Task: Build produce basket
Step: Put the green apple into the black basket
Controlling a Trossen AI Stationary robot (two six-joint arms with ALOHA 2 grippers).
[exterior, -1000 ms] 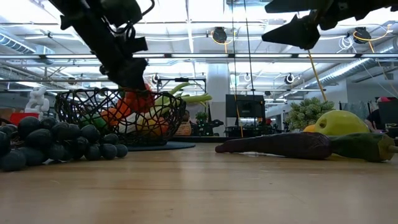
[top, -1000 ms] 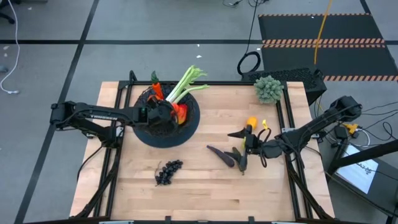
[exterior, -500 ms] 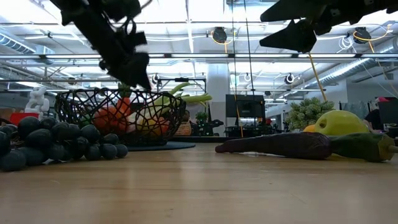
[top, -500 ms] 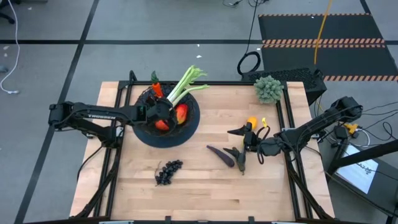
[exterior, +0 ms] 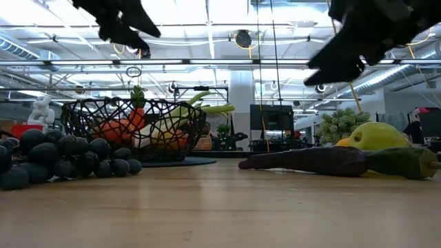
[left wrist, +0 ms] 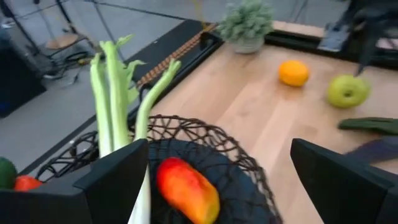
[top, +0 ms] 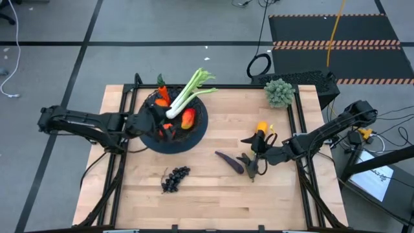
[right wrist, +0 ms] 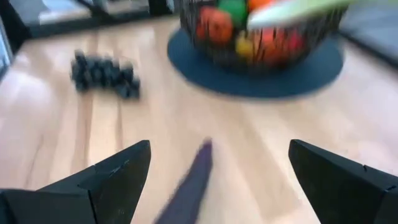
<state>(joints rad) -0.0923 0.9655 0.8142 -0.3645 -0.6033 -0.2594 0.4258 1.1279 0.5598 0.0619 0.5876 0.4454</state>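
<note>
On the tabletop (top: 207, 188), we see the left gripper (top: 143, 120) with jaws released over the basket (top: 173, 120); its wrist view shows a red-yellow mango (left wrist: 186, 190) inside. The right gripper (top: 251, 155), jaws spread empty, hangs above the eggplant (top: 229, 162).

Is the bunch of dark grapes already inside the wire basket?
No, the grapes lie on the bare wooden table, apart from the basket, which holds other fruit and vegetables.
</note>
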